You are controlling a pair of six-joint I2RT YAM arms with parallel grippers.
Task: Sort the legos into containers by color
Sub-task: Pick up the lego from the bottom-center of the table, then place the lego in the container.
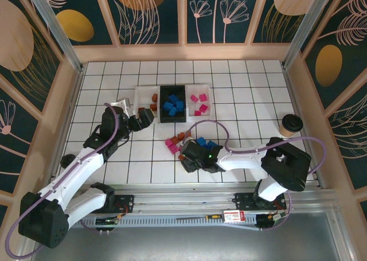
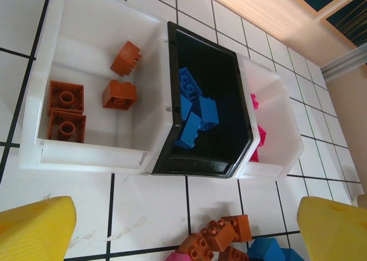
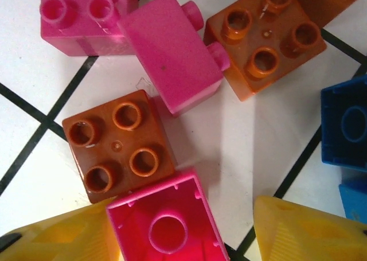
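Observation:
Three trays stand side by side at the back: a white tray holding orange-brown legos, a black tray holding blue legos, and a white tray holding pink legos. A loose pile of legos lies in front of them. My left gripper hovers open and empty before the trays. My right gripper is open at the pile. An upturned pink lego lies between its fingers, against the left one, with a gap to the right one.
Around the right gripper lie an orange-brown lego, two pink legos, another orange one and a blue one. Orange legos sit near the left gripper. A paper cup stands at the right.

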